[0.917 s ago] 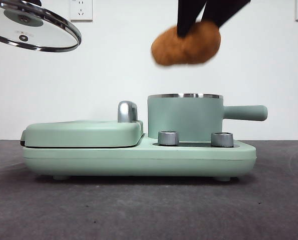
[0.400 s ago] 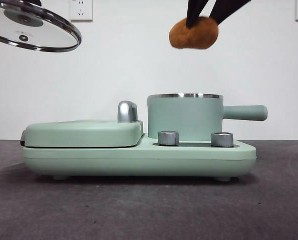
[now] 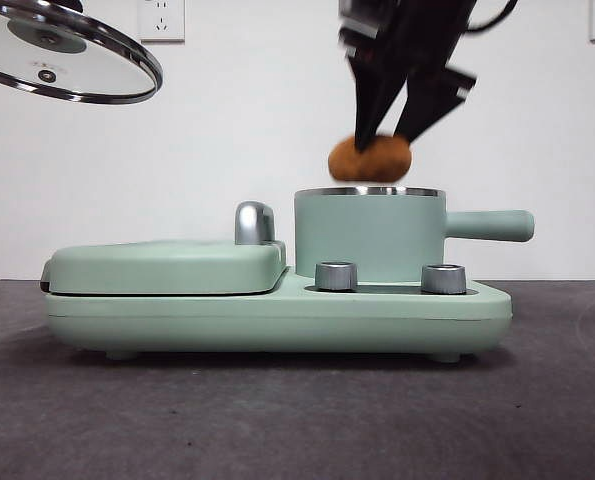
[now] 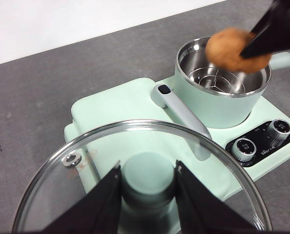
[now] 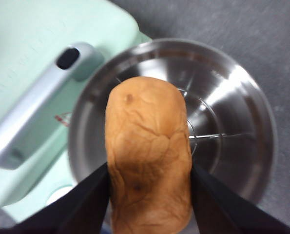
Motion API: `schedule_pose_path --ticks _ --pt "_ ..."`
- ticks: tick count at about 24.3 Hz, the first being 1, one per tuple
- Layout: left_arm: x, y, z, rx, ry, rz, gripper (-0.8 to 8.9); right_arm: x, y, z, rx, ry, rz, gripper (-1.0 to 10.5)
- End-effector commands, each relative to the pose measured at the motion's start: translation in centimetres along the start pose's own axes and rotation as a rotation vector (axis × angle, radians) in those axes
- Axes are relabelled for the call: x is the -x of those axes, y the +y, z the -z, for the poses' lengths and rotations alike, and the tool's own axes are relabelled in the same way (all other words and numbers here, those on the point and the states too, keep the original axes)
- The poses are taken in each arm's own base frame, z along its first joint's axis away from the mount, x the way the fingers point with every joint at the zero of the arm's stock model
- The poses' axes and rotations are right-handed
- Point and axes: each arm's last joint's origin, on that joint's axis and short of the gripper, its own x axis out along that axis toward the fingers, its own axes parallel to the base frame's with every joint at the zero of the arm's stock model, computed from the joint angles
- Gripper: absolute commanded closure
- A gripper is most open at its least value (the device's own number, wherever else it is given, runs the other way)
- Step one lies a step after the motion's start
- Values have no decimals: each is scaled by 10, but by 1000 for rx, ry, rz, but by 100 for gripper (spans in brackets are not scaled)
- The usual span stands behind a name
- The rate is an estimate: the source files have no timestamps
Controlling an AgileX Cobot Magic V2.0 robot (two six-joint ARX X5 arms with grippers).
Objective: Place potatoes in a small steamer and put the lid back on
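My right hand [image 3: 385,135] pinches the wrinkled orange-brown potato [image 3: 370,159] just above the mint green steamer pot [image 3: 369,236] — my left hand [image 4: 147,195] clamps the clear glass lid's [image 3: 67,52] knob, seen only from its wrist.

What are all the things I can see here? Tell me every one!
potato: one, orange-brown, held just above the pot's open top
steamer pot: one, mint green with steel rim, on the cooker's right side
glass lid: one, clear with mint knob, held up high at left
cooker base: one, mint green, on the table
griddle cover: one, mint green, chrome handle, beside the pot
knobs: two, silver, front of the base
wall sockets: two, white
right hand: black, gripping the potato
left hand: black, gripping the lid's knob
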Motion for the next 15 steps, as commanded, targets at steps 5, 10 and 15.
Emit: schedule_pose_path --ticks 5,10,15 --pt "3 0 -7 -21 -46 0 799 -40 -5 -3 27 44 -1 733" --pt "3 0 -7 -20 -44 0 799 -60 -8 0 41 85 22 732" --pt "3 0 -7 -20 -42 0 799 -64 -9 -1 42 79 16 611"
